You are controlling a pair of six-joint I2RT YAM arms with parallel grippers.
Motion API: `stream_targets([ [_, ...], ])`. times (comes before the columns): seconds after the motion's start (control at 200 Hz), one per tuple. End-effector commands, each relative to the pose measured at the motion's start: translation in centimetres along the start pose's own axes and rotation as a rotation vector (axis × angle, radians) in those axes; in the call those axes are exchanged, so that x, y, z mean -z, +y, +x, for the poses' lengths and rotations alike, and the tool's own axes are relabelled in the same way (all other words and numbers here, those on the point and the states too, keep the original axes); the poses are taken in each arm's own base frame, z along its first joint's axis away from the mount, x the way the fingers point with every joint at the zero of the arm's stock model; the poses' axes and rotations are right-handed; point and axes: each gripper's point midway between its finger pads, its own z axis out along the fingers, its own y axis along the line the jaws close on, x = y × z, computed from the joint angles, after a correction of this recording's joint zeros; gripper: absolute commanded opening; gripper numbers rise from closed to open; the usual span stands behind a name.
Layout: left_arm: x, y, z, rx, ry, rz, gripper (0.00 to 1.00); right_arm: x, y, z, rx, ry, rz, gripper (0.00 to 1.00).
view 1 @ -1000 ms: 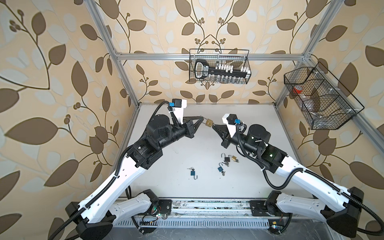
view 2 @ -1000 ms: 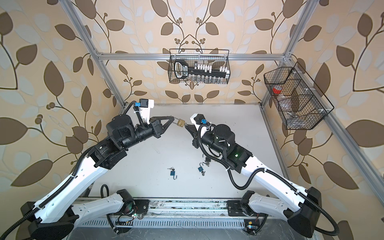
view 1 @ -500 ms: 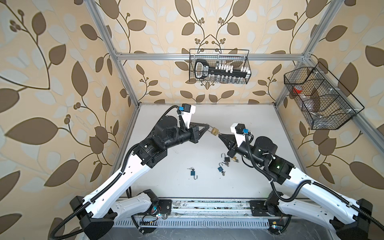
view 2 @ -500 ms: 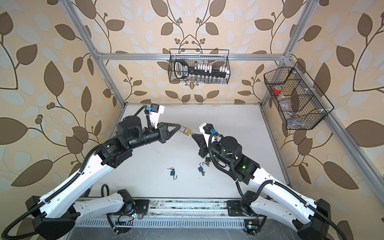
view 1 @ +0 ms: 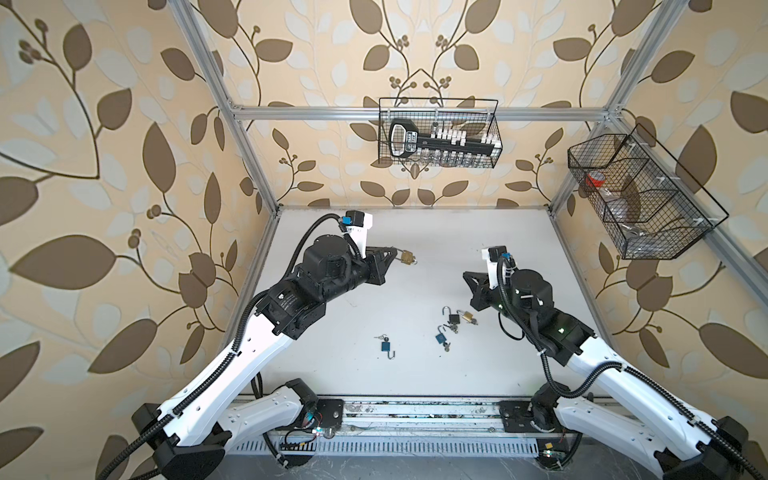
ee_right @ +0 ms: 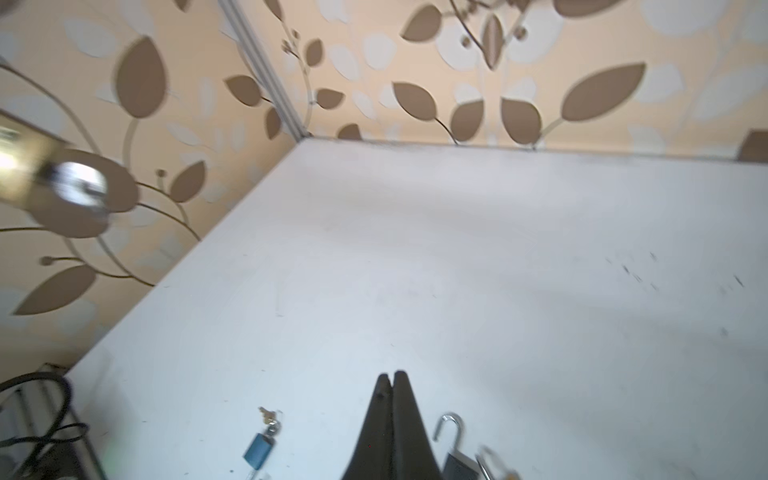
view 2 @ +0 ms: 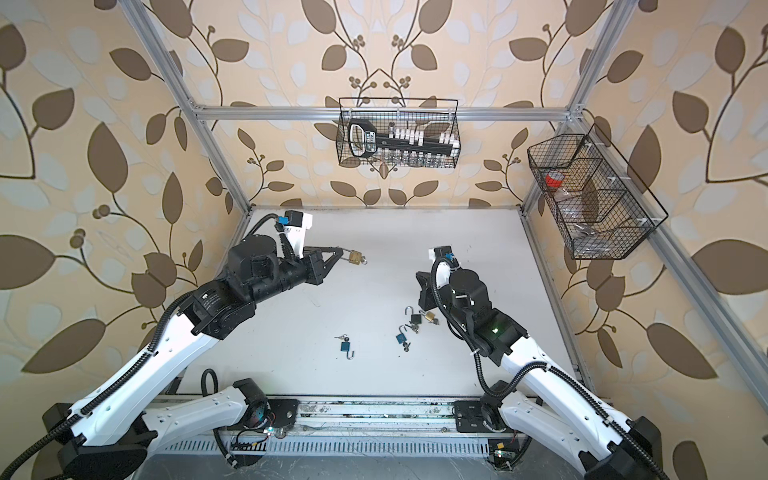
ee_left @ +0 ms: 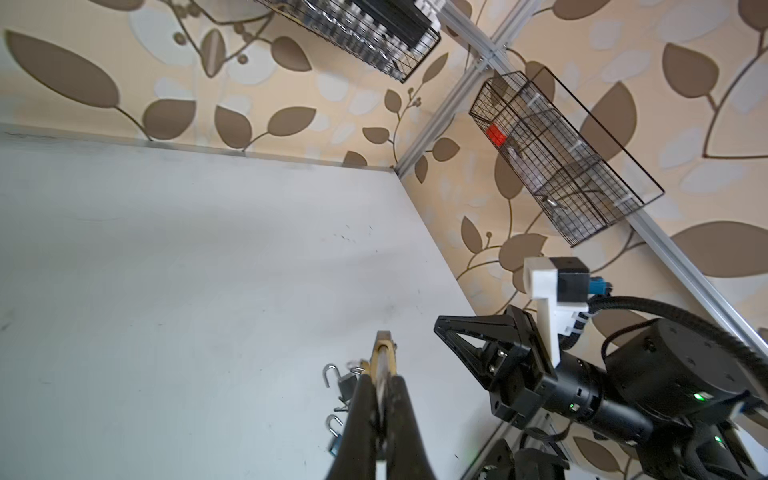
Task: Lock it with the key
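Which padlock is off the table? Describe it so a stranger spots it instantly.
Start at the white table, then follow the left arm to its fingers. They pinch a brass padlock in the air; the other padlocks lie on the table.

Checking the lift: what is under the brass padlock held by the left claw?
Only bare white table shows around the brass padlock gripped in the left claw; the loose padlocks lie apart. The spot directly beneath is covered by the padlock itself.
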Motion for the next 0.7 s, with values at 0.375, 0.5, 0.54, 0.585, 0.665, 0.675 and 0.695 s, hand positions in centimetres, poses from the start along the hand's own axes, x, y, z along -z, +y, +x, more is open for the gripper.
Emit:
stream_targets([
  [0.375, -0.9, 1.0, -1.8, 0.064, -0.009, 0.094, 0.00, -1.6, 0.4, 0.6, 0.042, 0.055, -0.191, 0.00],
  [0.5, -1.4, 0.6, -2.6, 0.117, -0.006, 0.174, 0.00, 0.2, 4.0, -2.7, 0.138, -0.103, -0.332, 0.23],
  [0.54, -1.6, 0.2, -2.7, 0.122, -0.004, 0.198, 0.00, 0.5, 5.0, -3.5, 0.180, -0.146, -0.335, 0.27],
  [0.585, -1.7, -0.2, -2.9, 0.129, -0.003, 0.227, 0.00, 0.6, 6.2, -4.2, 0.228, -0.183, -0.327, 0.31],
  [0.665, -1.9, -1.1, -3.2, 0.132, 0.000, 0.278, 0.00, 0.6, 8.1, -4.8, 0.296, -0.228, -0.310, 0.40],
  [0.675, -2.0, -1.2, -3.2, 0.131, 0.001, 0.285, 0.00, 0.7, 8.4, -4.9, 0.302, -0.232, -0.310, 0.41],
  [0.695, -2.0, -1.4, -3.3, 0.131, 0.001, 0.297, 0.00, 0.7, 8.8, -5.1, 0.315, -0.246, -0.307, 0.43],
])
